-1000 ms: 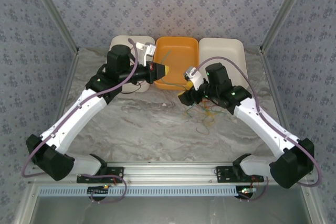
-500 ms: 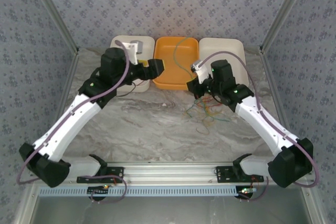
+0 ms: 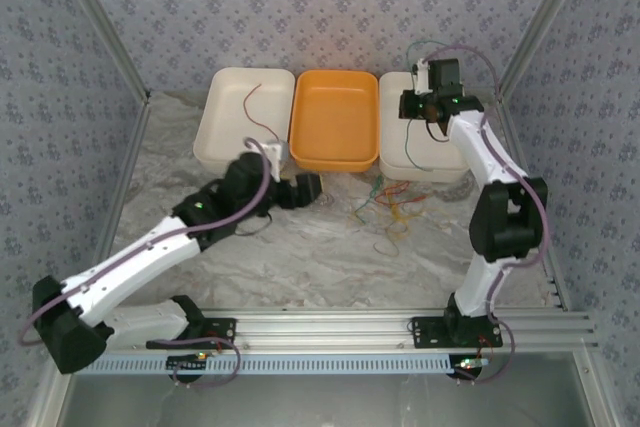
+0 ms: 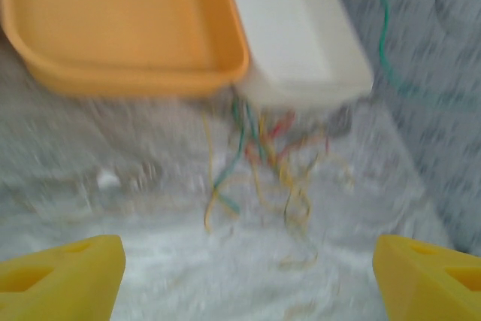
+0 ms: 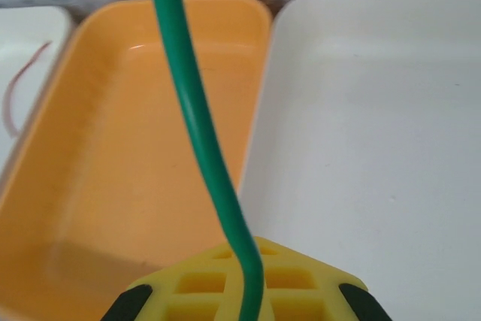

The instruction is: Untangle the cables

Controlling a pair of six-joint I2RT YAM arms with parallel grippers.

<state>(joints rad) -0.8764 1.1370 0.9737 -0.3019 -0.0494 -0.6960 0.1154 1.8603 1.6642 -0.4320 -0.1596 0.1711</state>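
Right gripper [image 5: 244, 283] clamped on a green cable [image 5: 197, 118], raised above the right white tray [image 3: 447, 155]; the cable hangs down over that tray. Left gripper [image 4: 248, 274] spread wide, empty, high over the table [image 3: 300, 247], facing the cable tangle [image 4: 263, 167] lying just before the trays. Change since a second ago: right arm moved sideways from the tangle; left withdrew from the orange tray [image 3: 335, 122] and opened.

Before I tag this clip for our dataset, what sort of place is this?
Likely a robot lab cell: patterned enclosure walls, left arm and right arm bolted to an aluminium rail.
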